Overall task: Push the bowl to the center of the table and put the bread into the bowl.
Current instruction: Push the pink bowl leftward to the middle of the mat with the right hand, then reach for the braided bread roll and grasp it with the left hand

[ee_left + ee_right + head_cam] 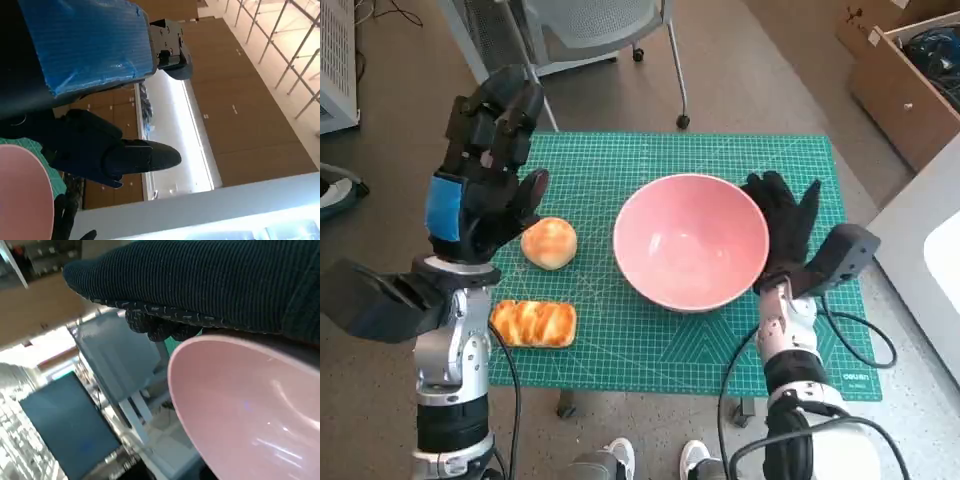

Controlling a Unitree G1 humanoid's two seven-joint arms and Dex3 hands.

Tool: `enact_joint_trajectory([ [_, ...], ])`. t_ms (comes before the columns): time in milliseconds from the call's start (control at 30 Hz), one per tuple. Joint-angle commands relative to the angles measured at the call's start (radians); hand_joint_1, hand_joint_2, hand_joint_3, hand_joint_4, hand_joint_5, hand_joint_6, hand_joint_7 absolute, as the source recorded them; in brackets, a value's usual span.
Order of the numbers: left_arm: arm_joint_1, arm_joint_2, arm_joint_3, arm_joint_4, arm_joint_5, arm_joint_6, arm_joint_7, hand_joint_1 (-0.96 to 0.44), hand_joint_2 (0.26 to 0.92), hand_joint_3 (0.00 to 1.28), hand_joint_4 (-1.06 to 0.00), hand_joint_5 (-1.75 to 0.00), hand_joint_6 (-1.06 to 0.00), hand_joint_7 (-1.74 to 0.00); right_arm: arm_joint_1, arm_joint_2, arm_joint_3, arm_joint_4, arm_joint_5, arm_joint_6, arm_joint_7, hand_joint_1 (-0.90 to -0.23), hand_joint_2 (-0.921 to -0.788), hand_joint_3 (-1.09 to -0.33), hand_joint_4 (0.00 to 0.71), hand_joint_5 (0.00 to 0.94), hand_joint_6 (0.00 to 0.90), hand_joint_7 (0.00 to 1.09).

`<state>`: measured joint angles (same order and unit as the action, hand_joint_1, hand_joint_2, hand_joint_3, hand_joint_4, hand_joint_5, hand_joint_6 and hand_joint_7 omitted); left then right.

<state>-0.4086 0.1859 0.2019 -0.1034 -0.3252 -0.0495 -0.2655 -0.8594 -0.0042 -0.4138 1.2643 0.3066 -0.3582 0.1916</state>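
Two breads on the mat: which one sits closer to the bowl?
The round bun. It lies nearer the pink bowl, just under the left hand; the long glazed loaf sits nearer the mat's front edge.

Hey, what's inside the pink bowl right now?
Nothing: the pink bowl shows only its bare glossy inside. Both breads, the round bun and the long loaf, lie on the green mat beside it. The mat beneath the bowl is covered.

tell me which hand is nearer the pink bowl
Right. The right hand lies against the pink bowl's rim; the left hand is raised beyond the round bun.
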Motion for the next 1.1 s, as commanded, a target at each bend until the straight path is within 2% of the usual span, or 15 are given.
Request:
enact_joint_trajectory([
  [33,0.019,0.008,0.011,-0.020,0.002,-0.026,0.001,-0.56,0.919,0.24,-0.02,-0.31,0.00,-0.69,-0.007,0.022,0.016,0.018,-0.020,0.026,-0.008,-0.454,-0.921,-0.655,0.314,0.018,0.251,0.43],
  [333,0.033,0.005,0.019,-0.013,-0.001,-0.048,0.000,-0.57,0.921,0.22,-0.04,-0.25,0.00,-0.67,-0.012,0.029,0.041,0.022,-0.042,0.040,0.012,-0.445,-0.921,-0.652,0.319,0.016,0.247,0.44],
  [667,0.046,0.005,0.020,-0.018,-0.002,-0.059,0.007,-0.59,0.921,0.22,-0.07,-0.21,0.00,-0.63,-0.013,-0.017,0.056,0.000,-0.060,0.017,0.028,-0.452,-0.921,-0.660,0.323,0.012,0.231,0.42],
  [800,0.052,0.010,0.029,-0.015,-0.015,-0.059,0.000,-0.59,0.921,0.22,-0.08,-0.20,0.00,-0.64,-0.009,-0.044,0.064,-0.028,-0.066,-0.032,0.022,-0.452,-0.921,-0.665,0.327,0.013,0.233,0.43],
  [900,0.057,0.019,0.037,-0.019,-0.018,-0.056,-0.004,-0.58,0.921,0.21,-0.08,-0.20,0.00,-0.64,-0.006,-0.057,0.070,-0.069,-0.074,-0.099,0.009,-0.477,-0.921,-0.651,0.337,0.015,0.237,0.43],
  [1100,0.066,0.049,0.051,-0.042,-0.015,-0.039,-0.014,-0.59,0.921,0.21,-0.09,-0.19,0.00,-0.64,0.008,-0.069,0.074,-0.171,-0.073,-0.233,0.029,-0.466,-0.921,-0.658,0.345,0.013,0.228,0.43],
])
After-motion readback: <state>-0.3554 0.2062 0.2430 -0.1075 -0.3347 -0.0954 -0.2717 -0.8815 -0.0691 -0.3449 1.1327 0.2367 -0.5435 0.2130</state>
